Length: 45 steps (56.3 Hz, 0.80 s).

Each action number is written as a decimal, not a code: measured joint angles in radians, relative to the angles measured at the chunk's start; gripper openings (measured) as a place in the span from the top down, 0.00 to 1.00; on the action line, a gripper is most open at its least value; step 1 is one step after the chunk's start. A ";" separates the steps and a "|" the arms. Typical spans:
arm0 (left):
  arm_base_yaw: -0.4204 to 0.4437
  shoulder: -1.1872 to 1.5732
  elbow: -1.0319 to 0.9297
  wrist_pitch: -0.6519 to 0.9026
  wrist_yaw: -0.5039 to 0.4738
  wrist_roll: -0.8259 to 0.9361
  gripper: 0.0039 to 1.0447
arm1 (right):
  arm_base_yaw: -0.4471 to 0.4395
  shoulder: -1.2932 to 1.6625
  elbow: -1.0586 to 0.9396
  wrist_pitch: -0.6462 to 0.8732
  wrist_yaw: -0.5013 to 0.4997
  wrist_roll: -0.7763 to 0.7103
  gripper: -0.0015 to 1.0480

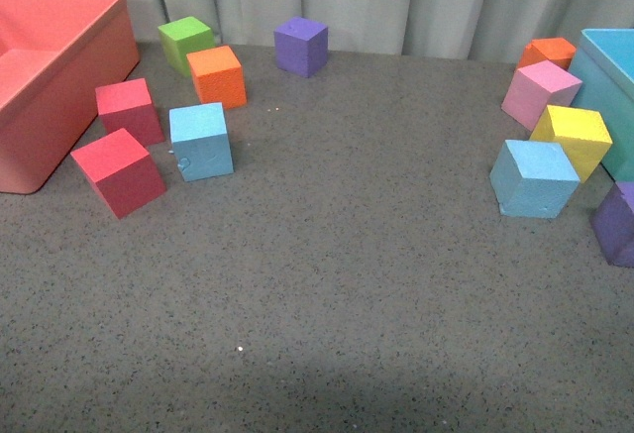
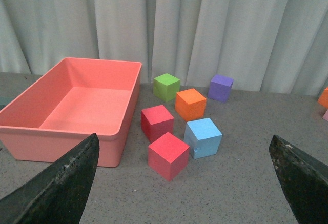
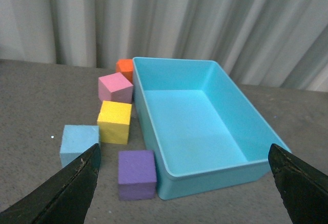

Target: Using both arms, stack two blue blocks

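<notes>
L blue block [image 1: 201, 141], R blue block [image 1: 533, 177], apart

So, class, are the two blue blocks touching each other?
Apart. The front view shows the left blue block and the right blue block with a wide stretch of bare table between them.

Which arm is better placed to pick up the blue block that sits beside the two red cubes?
Left. The left gripper, open, faces that blue block; the right gripper faces the other blue block.
</notes>
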 joint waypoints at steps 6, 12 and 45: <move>0.000 0.000 0.000 0.000 0.000 0.000 0.06 | -0.011 0.314 0.126 0.066 -0.069 0.045 0.09; 0.000 0.000 0.000 0.000 0.000 0.000 0.06 | -0.004 0.551 0.260 0.010 -0.074 0.039 0.09; 0.000 0.000 0.000 0.000 0.000 0.000 0.06 | 0.001 1.271 0.935 -0.460 -0.260 0.241 0.09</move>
